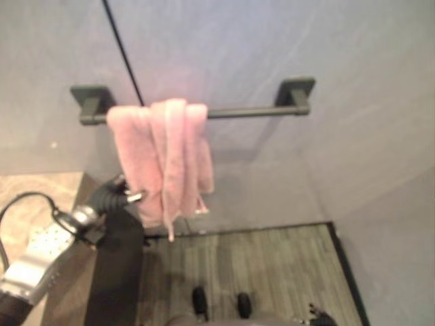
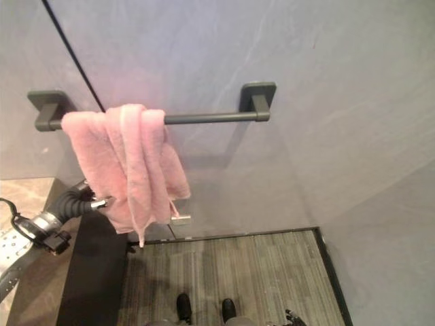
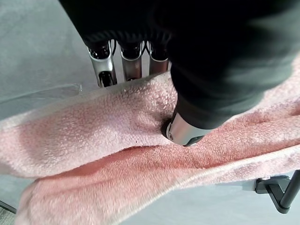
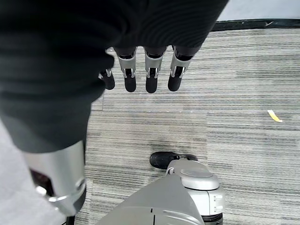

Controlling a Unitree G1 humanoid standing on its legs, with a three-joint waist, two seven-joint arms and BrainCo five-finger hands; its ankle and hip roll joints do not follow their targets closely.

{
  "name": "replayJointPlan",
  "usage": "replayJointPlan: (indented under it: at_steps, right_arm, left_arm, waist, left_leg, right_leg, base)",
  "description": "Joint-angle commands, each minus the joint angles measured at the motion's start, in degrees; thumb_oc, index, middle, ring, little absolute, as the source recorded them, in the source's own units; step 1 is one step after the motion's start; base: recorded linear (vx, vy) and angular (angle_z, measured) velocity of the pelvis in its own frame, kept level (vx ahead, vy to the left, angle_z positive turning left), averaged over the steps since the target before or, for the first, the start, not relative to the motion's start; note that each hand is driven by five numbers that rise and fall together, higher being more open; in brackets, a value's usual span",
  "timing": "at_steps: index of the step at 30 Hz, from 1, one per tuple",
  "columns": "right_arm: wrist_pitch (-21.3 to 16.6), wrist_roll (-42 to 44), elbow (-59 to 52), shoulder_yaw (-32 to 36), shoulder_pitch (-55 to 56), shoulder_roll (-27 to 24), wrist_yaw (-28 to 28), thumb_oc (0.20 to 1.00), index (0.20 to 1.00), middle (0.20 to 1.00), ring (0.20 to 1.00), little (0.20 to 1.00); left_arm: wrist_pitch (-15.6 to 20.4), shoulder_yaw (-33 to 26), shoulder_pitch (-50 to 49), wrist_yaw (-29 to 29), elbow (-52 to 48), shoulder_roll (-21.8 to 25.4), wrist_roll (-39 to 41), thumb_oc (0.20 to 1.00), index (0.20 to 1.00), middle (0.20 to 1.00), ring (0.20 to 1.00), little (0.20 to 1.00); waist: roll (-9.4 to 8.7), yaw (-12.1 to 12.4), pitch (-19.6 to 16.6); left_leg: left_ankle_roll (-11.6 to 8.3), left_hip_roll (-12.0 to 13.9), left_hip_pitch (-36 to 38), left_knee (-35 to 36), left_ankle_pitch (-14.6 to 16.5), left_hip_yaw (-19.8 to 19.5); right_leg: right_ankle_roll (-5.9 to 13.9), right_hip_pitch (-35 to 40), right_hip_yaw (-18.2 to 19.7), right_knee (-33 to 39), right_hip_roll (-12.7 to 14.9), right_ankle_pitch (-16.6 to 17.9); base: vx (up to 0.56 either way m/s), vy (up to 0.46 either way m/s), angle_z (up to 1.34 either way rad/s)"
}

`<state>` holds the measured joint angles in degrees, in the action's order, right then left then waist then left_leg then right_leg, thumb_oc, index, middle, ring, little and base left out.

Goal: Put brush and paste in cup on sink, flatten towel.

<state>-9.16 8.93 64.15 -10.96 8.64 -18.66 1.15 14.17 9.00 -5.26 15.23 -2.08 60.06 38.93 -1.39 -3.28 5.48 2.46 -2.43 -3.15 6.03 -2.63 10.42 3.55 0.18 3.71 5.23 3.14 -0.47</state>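
A pink towel [image 1: 166,159] hangs bunched in thick folds over the left end of a dark towel bar [image 1: 251,111] on the grey wall. My left hand [image 1: 112,197] reaches up to the towel's lower left part. In the left wrist view its fingers [image 3: 104,65] go behind the towel [image 3: 93,136] and its thumb [image 3: 185,131] presses into the front, pinching the cloth. My right hand [image 4: 147,75] hangs low over the floor with straight fingers, holding nothing.
A brown stone counter [image 1: 41,190] with a dark side panel [image 1: 119,272] stands at the left, under my left arm. Grey striped flooring [image 1: 272,272] lies below the wall, edged by a black baseboard. A small yellow scrap [image 4: 274,116] lies on the floor.
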Motion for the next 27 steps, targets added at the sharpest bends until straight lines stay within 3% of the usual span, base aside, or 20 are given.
replayJointPlan:
  at_steps: [1, 7, 10, 15, 17, 19, 21, 27]
  right_arm:
    - [-1.3, 0.3, 1.0, -0.5, -0.3, -2.5, -1.2, 1.0, 1.0, 1.0, 1.0, 1.0]
    - [-1.7, 1.8, -0.8, 0.8, -0.2, -2.9, -1.6, 1.0, 1.0, 1.0, 1.0, 1.0]
    - [-2.2, 4.5, -2.5, 2.0, -0.3, -3.2, -1.4, 1.0, 1.0, 1.0, 1.0, 1.0]
    - [-4.2, 8.7, -18.5, 5.1, 1.7, -6.7, -1.3, 1.0, 1.0, 1.0, 1.0, 1.0]
    - [-5.4, 9.8, -28.5, 8.2, 2.9, -9.6, -1.3, 1.0, 1.0, 1.0, 1.0, 1.0]
    - [-5.5, 10.0, -32.8, 9.0, 3.6, -10.9, -0.7, 1.0, 1.0, 1.0, 1.0, 1.0]
    - [-6.6, 10.7, -44.0, 10.3, 6.1, -15.8, 2.0, 1.0, 1.0, 1.0, 1.0, 1.0]
    - [-6.6, 10.4, -55.0, 10.7, 6.6, -20.7, 3.4, 1.0, 1.0, 1.0, 1.0, 1.0]
  left_arm:
    - [2.0, -1.5, 2.1, -0.2, -0.4, 0.8, 0.8, 0.432, 0.432, 0.432, 0.432, 0.432]
    - [2.1, -1.9, 1.3, -0.2, 0.0, 0.6, 0.7, 0.366, 0.366, 0.366, 0.366, 0.366]
    - [2.1, -2.1, 0.9, 0.0, 0.4, 0.3, 0.8, 0.373, 0.373, 0.373, 0.373, 0.373]
    - [2.5, -3.4, -0.9, 0.4, 1.5, 0.7, 0.7, 0.369, 0.369, 0.369, 0.369, 0.369]
    - [2.7, -3.6, -1.3, 0.2, 2.0, 0.7, -0.3, 0.473, 0.473, 0.473, 0.473, 0.473]
    - [2.7, -3.4, -1.4, 0.2, 1.9, 0.8, -0.6, 0.47, 0.47, 0.47, 0.47, 0.47]
    - [2.6, -2.5, -1.4, 0.4, 1.7, 1.3, -1.6, 0.442, 0.442, 0.442, 0.442, 0.442]
    - [2.6, -2.2, -0.9, 0.0, 2.0, 1.6, -3.0, 0.438, 0.438, 0.438, 0.438, 0.438]
  waist:
    - [0.33, -0.6, -1.6]
    - [0.31, -0.8, -1.6]
    - [0.33, -0.9, -1.7]
    - [0.29, -1.6, -1.7]
    - [0.29, -2.2, -1.7]
    - [0.34, -2.4, -1.8]
    - [0.16, -2.8, -2.0]
    - [-0.09, -2.8, -2.3]
  left_leg:
    - [1.12, -0.4, 2.8, -1.0, 8.3, -0.6]
    - [1.14, -0.4, 2.9, -1.0, 8.4, -0.2]
    - [1.21, -0.3, 3.1, -1.0, 8.5, 0.1]
    - [1.28, -0.3, 3.3, -1.0, 8.5, 0.7]
    - [1.37, -0.3, 3.5, -1.0, 8.6, 0.8]
    - [1.39, -0.3, 3.6, -1.0, 8.6, 0.9]
    - [1.44, -0.4, 3.9, -1.0, 8.7, 1.2]
    - [1.53, -0.5, 4.3, -1.0, 8.8, 1.3]
  right_leg:
    - [3.17, 0.0, -2.2, -0.2, 1.7, 0.0]
    - [3.28, 0.0, -2.0, -0.2, 1.7, 0.1]
    - [3.31, 0.0, -1.8, -0.2, 1.7, 0.2]
    - [3.54, 0.0, -1.4, -0.2, 1.8, 0.4]
    - [3.69, 0.0, -1.2, -0.2, 1.8, 0.5]
    - [3.74, 0.1, -1.2, -0.2, 1.9, 0.6]
    - [3.9, 0.3, -1.4, -0.2, 2.0, 0.6]
    - [4.01, 0.7, -1.5, -0.2, 2.2, 0.6]
  base:
    - [0.0, 0.0, 0.0]
    - [0.0, 0.0, 0.0]
    - [-0.01, 0.005, -0.01]
    - [-0.02, 0.012, -0.08]
    - [-0.02, 0.018, -0.08]
    - [-0.01, 0.01, -0.02]
    - [-0.04, 0.031, -0.01]
    - [-0.02, 0.008, 0.0]
